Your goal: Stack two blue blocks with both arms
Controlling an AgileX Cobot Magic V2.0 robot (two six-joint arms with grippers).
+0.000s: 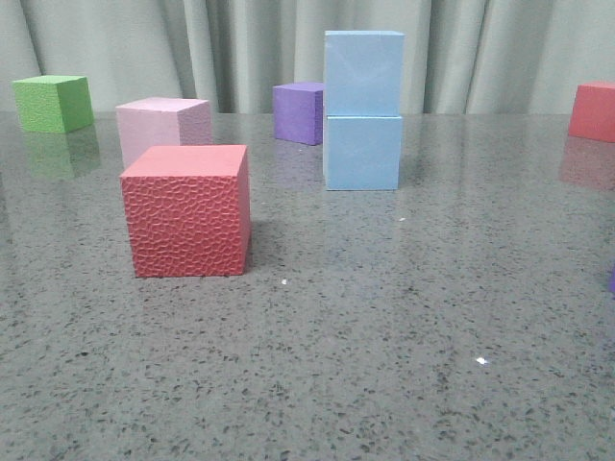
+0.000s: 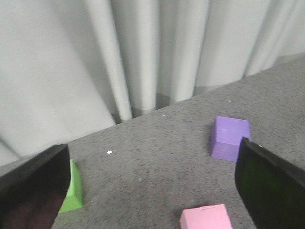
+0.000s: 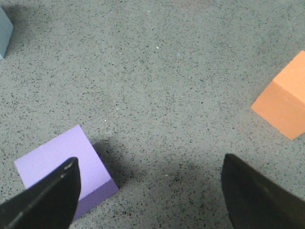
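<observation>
Both grippers show only in their own wrist views; neither appears in the front view. Left gripper (image 2: 152,191): 2 black fingers (image 2: 33,191) set wide apart, nothing between them, touching nothing. Right gripper (image 3: 152,191): fingers (image 3: 47,200) likewise spread wide, holding nothing, above bare table.

Task objects, front view: 2 light blue blocks stacked on the grey speckled table (image 1: 384,365). Lower blue block (image 1: 362,152) sits on the table toward 12 o'clock from table centre, slightly right. Upper blue block (image 1: 363,73) rests directly on it, faces nearly flush, upright. Neither gripper is near the stack in the front view. A grey-blue corner at the edge of the right wrist view may belong to the stack; cannot tell.

Other objects, front view:
- Red textured cube (image 1: 187,209), at 9 o'clock of the stack and nearer the camera, apart from it.
- Pink cube (image 1: 163,129), just behind the red cube.
- Green cube (image 1: 54,103), far at 10 o'clock.
- Purple cube (image 1: 299,111), just behind the stack at 11 o'clock.
- Red-pink cube (image 1: 594,111), at 3 o'clock by the frame edge.

Left wrist view: purple cube, pink cube and green cube on the table before a pale curtain (image 2: 119,57). Right wrist view: a lilac cube (image 3: 64,164) beside 1 finger, not touching; orange cube (image 3: 283,98) well apart.
</observation>
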